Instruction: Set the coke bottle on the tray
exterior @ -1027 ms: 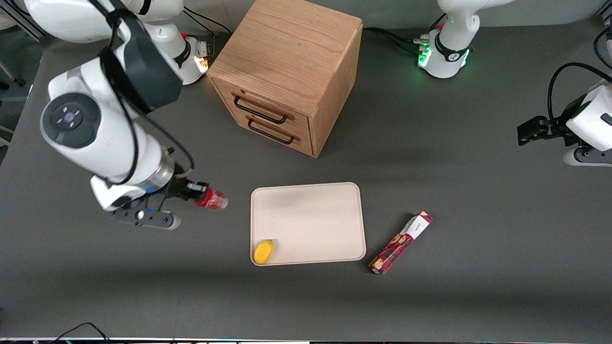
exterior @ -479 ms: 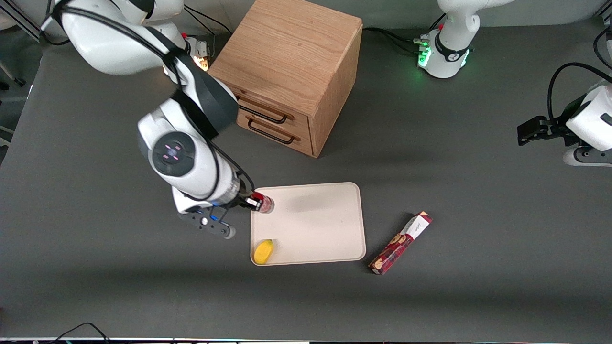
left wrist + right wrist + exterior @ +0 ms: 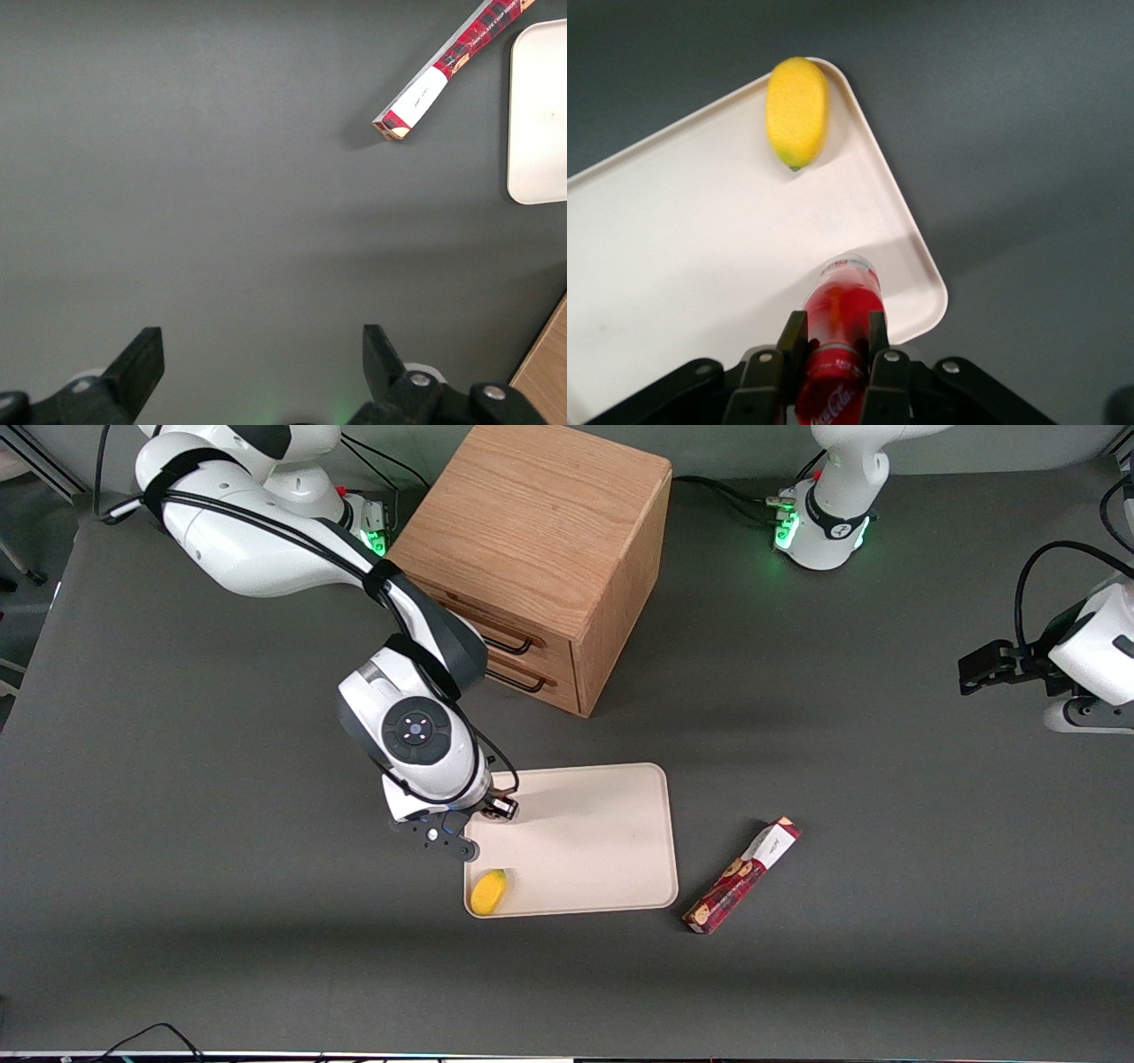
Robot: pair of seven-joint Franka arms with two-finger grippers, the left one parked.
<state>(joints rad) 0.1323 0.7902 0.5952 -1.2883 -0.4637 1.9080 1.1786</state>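
Observation:
My right gripper is shut on the coke bottle, a small red bottle with a clear base, gripped between the two black fingers. It holds the bottle base-down over the cream-beige tray, just inside the corner toward the working arm's end, farther from the front camera than the yellow fruit. The bottle casts a shadow on the tray; I cannot tell whether it touches. In the front view the wrist hides most of the bottle.
The yellow fruit lies in the tray's corner nearest the front camera. A long red cookie box lies on the table beside the tray, toward the parked arm's end. The wooden drawer cabinet stands farther from the camera than the tray.
My right gripper has carried the bottle from the bare table toward the working arm's end sideways to over the tray's corner. The bottle has stayed about base-down and has been lowered.

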